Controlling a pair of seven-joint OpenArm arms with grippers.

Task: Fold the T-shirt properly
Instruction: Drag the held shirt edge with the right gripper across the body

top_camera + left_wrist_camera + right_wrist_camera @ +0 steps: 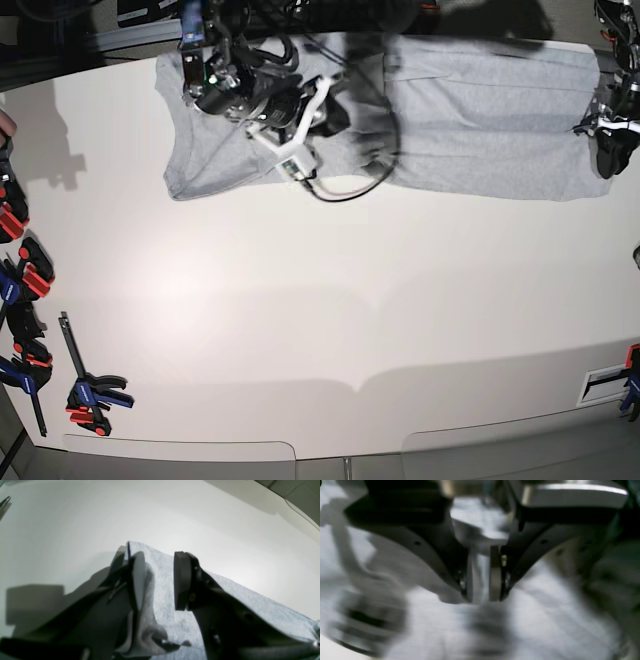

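Note:
The light grey T-shirt lies spread flat along the table's far edge, plain side up. My right gripper is well above the shirt's left part. In the blurred right wrist view its pads stand a narrow gap apart high above the cloth. My left gripper sits at the shirt's right end. The left wrist view shows its fingers apart over a corner of the shirt, with a fold of cloth bunched against the left finger.
Red, blue and black clamps lie along the table's left edge, with more of them toward the front. A black cable loops off the right arm onto the white table. A small label sits near the front right.

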